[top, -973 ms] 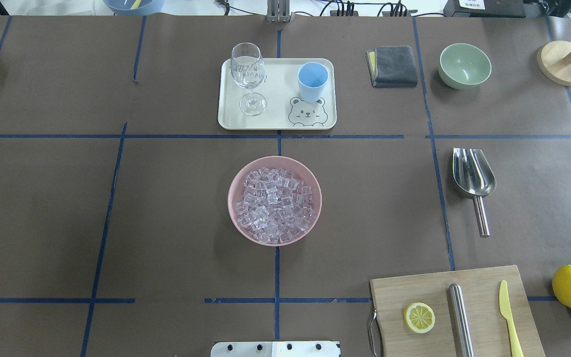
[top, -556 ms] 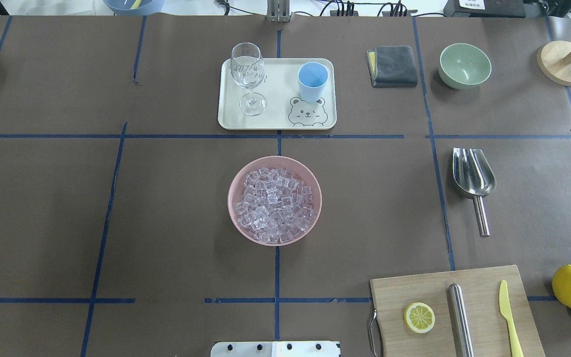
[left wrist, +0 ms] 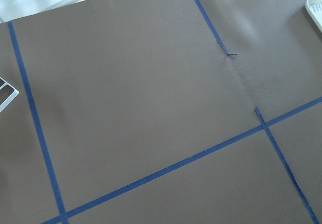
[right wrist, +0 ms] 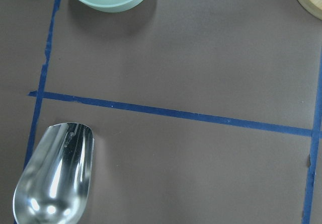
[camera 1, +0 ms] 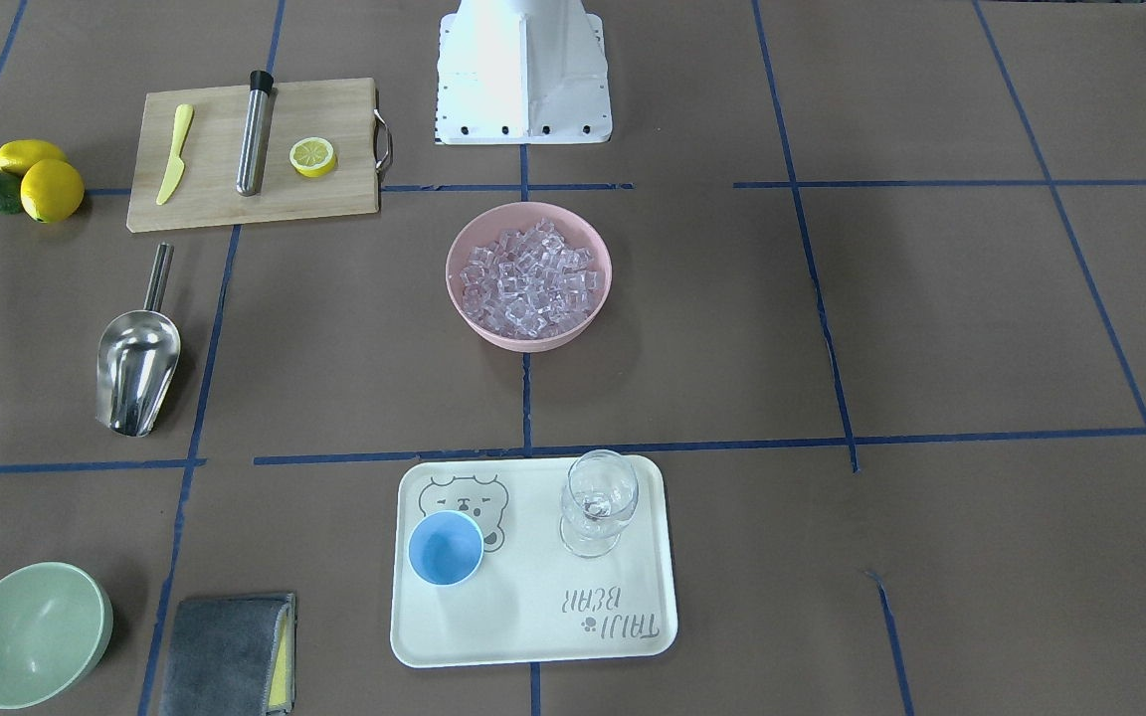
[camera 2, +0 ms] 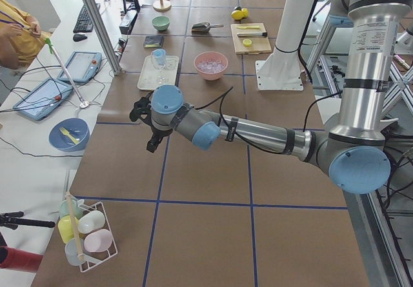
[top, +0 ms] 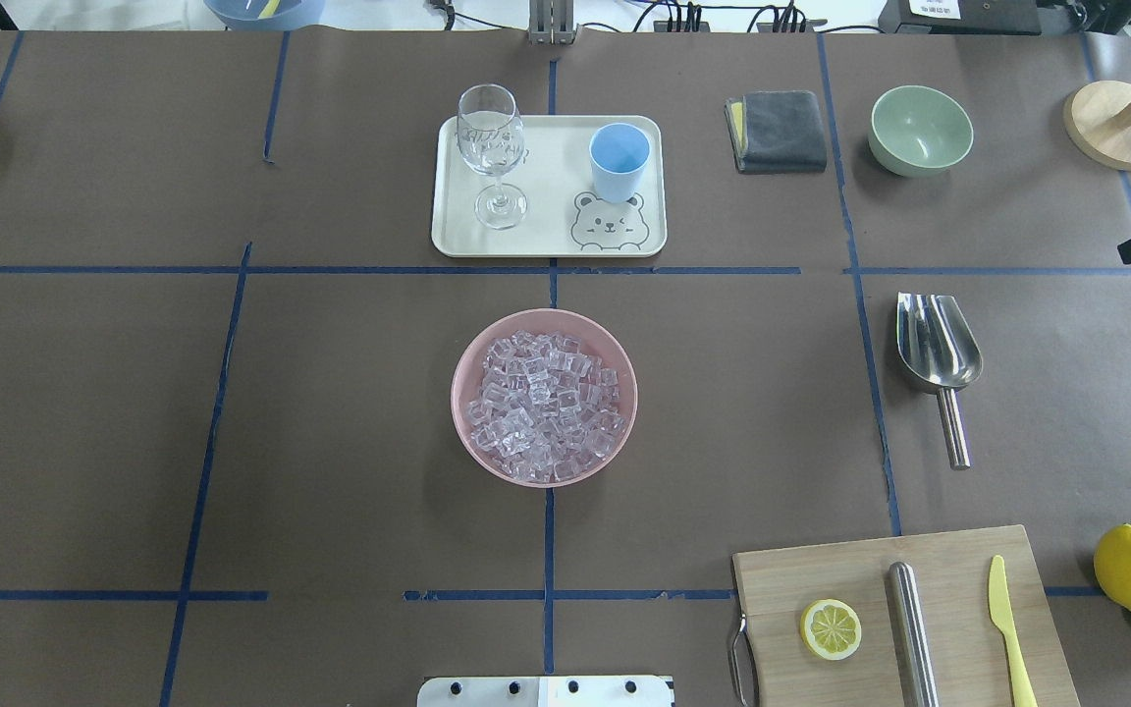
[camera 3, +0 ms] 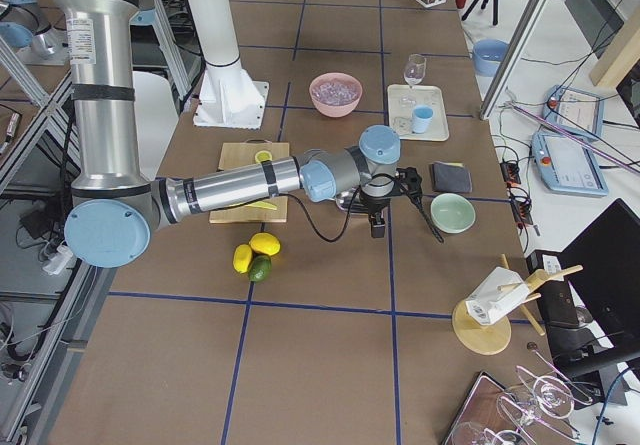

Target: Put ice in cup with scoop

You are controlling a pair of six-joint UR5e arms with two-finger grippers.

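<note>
Many glassy ice cubes [top: 543,407], shiny steel scoop [top: 937,344]

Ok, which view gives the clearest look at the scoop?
Overhead exterior: the scoop lies whole and unobstructed, trough and handle both sharp. Front-facing shows it whole too. The right wrist view crops off the handle; exterior left shows it tiny and far; in exterior right the right arm largely blocks it.

Brown table [top: 330,393]: tray [top: 546,245], pink bowl [top: 457,398], scoop [top: 937,349], board [top: 811,570].
</note>
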